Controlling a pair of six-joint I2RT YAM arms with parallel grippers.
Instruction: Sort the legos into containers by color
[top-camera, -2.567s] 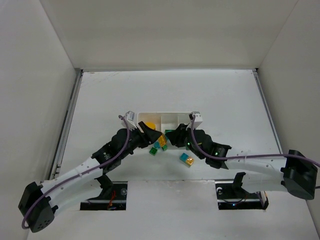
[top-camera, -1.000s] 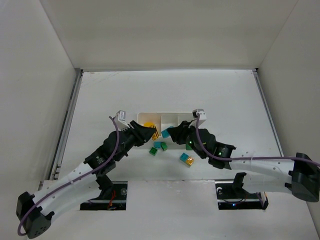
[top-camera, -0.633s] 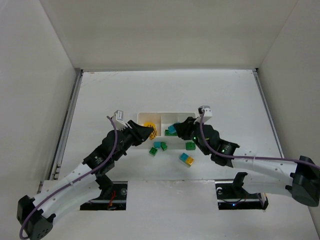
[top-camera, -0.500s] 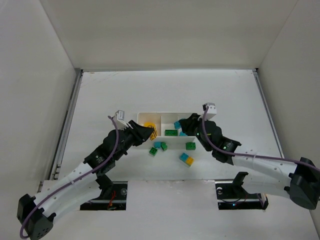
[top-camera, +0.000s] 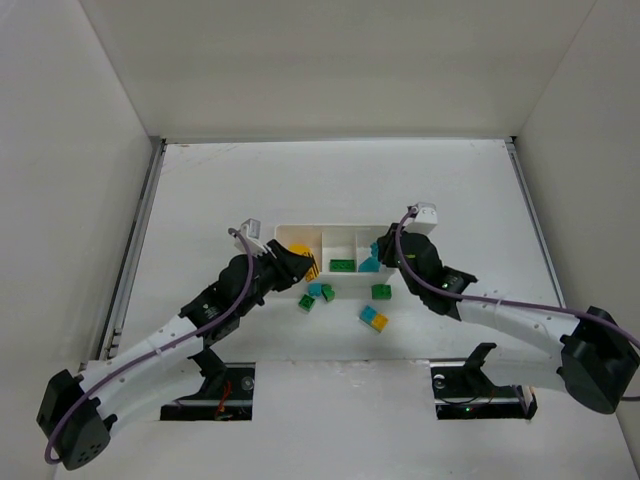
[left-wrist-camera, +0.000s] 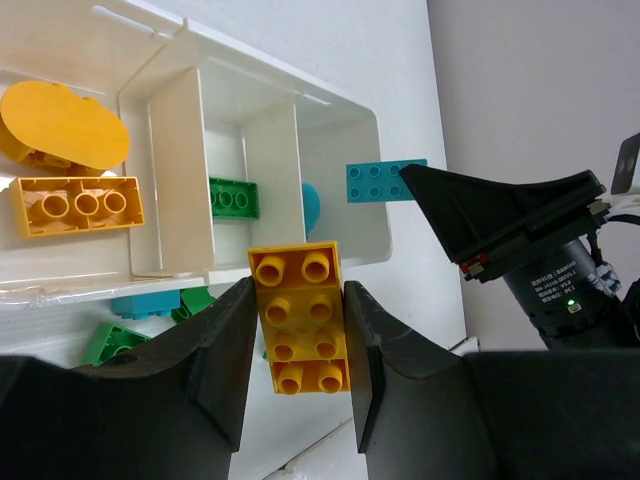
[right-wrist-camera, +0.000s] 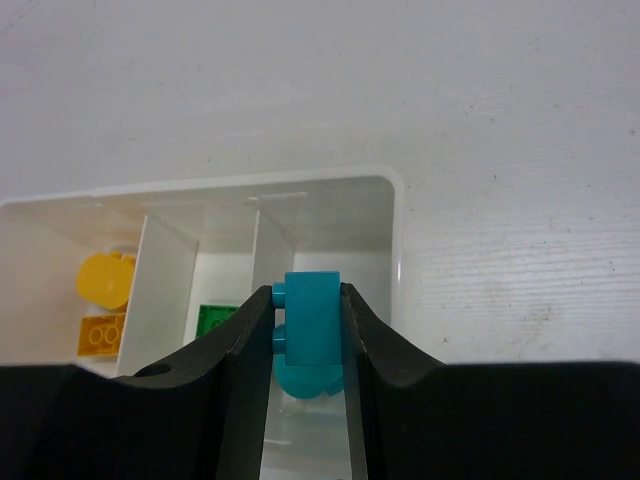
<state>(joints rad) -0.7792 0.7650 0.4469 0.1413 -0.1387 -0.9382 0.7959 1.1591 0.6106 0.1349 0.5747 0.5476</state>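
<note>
The white tray (top-camera: 335, 227) has three compartments. Its left one holds a round yellow piece (left-wrist-camera: 62, 125) and a yellow brick (left-wrist-camera: 77, 203). A green brick (left-wrist-camera: 232, 197) lies in the middle one and a rounded cyan piece (right-wrist-camera: 300, 385) in the right one. My left gripper (left-wrist-camera: 298, 300) is shut on a yellow lego (left-wrist-camera: 298, 315) above the tray's near wall. My right gripper (right-wrist-camera: 308, 300) is shut on a cyan lego (right-wrist-camera: 312, 322) over the right compartment. The left (top-camera: 300, 265) gripper sits at the tray's near side, the right one at its right end.
Loose legos lie on the table in front of the tray: a green one (top-camera: 305, 302), a cyan one (top-camera: 320, 291), two more green ones (top-camera: 381, 292) and a joined cyan and yellow pair (top-camera: 373, 318). White walls close the table at left, right and back.
My right gripper has carried the cyan lego right and away from me, from above the middle compartment to above the right compartment. My left gripper has closed on the yellow lego.
</note>
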